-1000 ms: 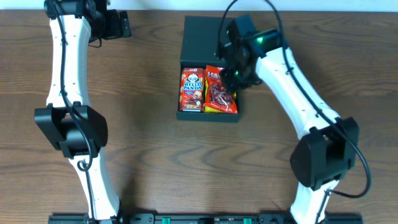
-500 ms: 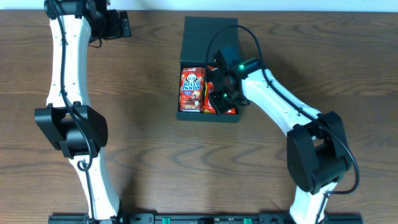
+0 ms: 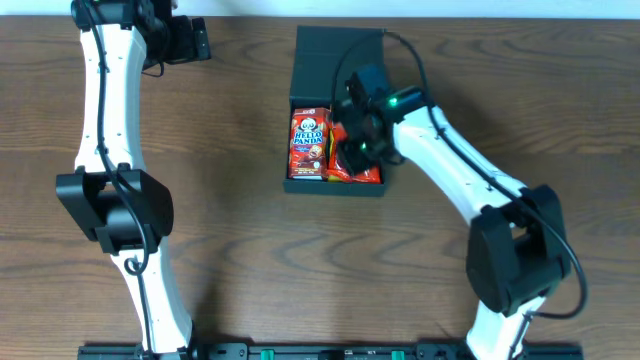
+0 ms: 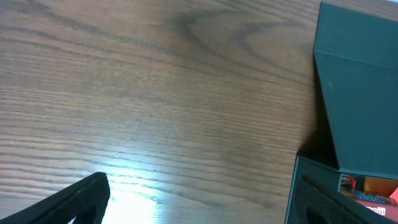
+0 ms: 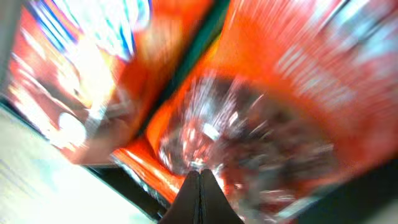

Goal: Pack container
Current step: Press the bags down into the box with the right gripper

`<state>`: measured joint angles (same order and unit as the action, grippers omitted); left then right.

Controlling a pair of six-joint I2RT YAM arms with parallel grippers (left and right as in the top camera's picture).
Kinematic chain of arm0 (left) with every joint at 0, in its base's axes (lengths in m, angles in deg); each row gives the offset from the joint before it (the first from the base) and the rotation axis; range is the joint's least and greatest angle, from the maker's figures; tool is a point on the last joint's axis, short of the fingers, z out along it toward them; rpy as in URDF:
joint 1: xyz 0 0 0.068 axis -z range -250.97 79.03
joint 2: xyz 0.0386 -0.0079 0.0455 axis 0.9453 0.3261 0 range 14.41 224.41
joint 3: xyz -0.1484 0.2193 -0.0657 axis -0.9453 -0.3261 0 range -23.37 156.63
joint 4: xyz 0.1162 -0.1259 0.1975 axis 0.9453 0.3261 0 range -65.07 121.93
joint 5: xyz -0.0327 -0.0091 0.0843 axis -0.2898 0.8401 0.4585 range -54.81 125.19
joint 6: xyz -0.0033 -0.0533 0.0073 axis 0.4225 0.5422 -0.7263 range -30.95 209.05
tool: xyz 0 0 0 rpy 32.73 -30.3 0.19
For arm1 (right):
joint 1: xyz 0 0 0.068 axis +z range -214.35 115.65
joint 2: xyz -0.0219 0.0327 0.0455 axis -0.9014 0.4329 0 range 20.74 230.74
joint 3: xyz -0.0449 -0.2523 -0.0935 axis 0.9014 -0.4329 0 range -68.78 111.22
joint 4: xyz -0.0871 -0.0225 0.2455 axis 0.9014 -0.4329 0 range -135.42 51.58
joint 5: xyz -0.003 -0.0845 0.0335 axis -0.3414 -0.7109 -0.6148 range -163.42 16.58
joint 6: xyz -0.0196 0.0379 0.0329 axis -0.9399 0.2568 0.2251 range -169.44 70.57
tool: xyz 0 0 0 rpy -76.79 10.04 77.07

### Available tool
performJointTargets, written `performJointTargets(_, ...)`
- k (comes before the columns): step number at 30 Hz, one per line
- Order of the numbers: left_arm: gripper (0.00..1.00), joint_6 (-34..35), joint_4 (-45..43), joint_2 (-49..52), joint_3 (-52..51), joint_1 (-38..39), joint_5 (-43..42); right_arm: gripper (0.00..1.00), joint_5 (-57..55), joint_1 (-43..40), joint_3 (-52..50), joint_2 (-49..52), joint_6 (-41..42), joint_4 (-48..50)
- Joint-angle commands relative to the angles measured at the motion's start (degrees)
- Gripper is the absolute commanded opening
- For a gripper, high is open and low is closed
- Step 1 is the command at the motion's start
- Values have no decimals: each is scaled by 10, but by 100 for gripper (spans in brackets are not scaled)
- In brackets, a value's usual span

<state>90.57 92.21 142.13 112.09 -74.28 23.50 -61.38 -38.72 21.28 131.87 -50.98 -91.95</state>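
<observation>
Now the container sits on the wooden worktop, its hinged lid thrown back flat on the side away from the arm bases. Two snacks lie side by side inside the container: a red Hello Panda box in its left half and an orange-red snack pack in its right half.

The right end effector reaches down into the container over the snack pack, near the seam where the pack meets the Hello Panda box. Its fingers are pressed together with nothing between them. From the right wrist, the joined tips of that end effector point straight at the glossy wrapper of the snack pack, with the Hello Panda box off to the left. They seem to be touching the wrapper, though the picture is too smeared to be sure.

The left end effector hangs well to the left of the container, level with its lid, spread wide and holding nothing. Its wrist camera shows one dark finger over bare wood, and the container at the right edge with its lid lying open
</observation>
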Motion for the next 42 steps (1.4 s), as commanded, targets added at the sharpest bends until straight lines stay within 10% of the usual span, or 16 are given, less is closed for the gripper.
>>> performJointTargets(1,96,4,-5,5,-4,17,-4,2,-2,-43,31,-64,9,27)
performJointTargets(42,96,73,-49,5,-4,3,-60,1,465,-46,30,142,-35,92)
